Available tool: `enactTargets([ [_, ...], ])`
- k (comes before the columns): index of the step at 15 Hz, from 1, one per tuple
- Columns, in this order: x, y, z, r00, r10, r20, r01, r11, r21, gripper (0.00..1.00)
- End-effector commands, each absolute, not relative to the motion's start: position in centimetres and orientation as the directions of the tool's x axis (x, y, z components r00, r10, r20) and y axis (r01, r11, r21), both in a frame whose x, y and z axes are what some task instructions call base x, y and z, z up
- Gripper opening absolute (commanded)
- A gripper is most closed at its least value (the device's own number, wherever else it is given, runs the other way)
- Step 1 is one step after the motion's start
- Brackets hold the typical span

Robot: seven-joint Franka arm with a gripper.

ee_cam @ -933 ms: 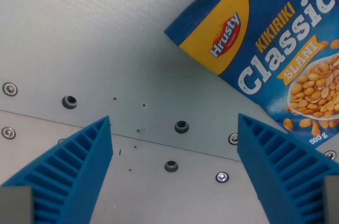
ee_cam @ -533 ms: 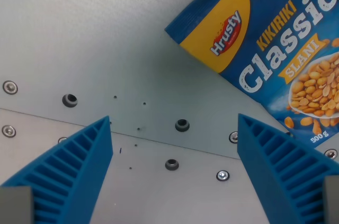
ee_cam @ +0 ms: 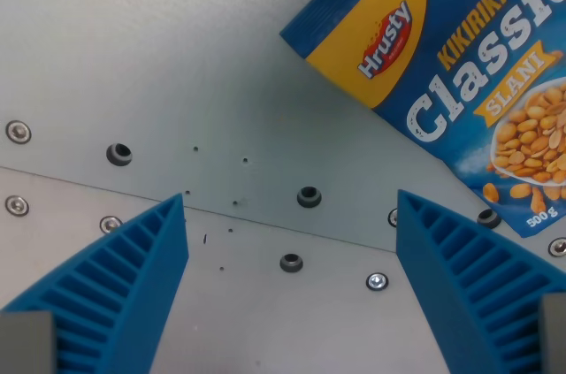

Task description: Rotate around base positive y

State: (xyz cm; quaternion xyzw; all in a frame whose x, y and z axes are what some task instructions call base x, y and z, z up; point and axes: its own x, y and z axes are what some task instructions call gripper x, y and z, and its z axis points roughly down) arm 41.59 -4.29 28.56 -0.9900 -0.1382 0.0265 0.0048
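Note:
My gripper [ee_cam: 292, 215] is open and empty, its two blue ribbed fingers [ee_cam: 115, 294] standing wide apart at the bottom of the wrist view, above a grey metal table [ee_cam: 159, 56]. A blue and yellow bag of peanuts [ee_cam: 460, 91], printed "Hrusty Kikiriki Classic Slani", lies flat on the table at the wrist view's upper right, tilted and partly cut off by the frame. The bag is beyond the right finger and apart from it.
The table has a seam [ee_cam: 265, 219] running across it, with several screws [ee_cam: 377, 282] and dark threaded holes [ee_cam: 309, 196] along it.
The whole scene has shifted up and slightly right in the view, so the camera has moved. The bag and table look unmoved. The fingers stay equally open.

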Motion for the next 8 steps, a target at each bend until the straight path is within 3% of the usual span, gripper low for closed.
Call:
enactTargets([
  [1, 42.17, -4.33, 29.24, 0.94, 0.274, -0.204, 0.268, -0.962, -0.057, 1.0],
  [8, 42.17, -4.33, 29.24, 0.917, 0.274, -0.291, 0.261, -0.962, -0.082, 1.0],
])
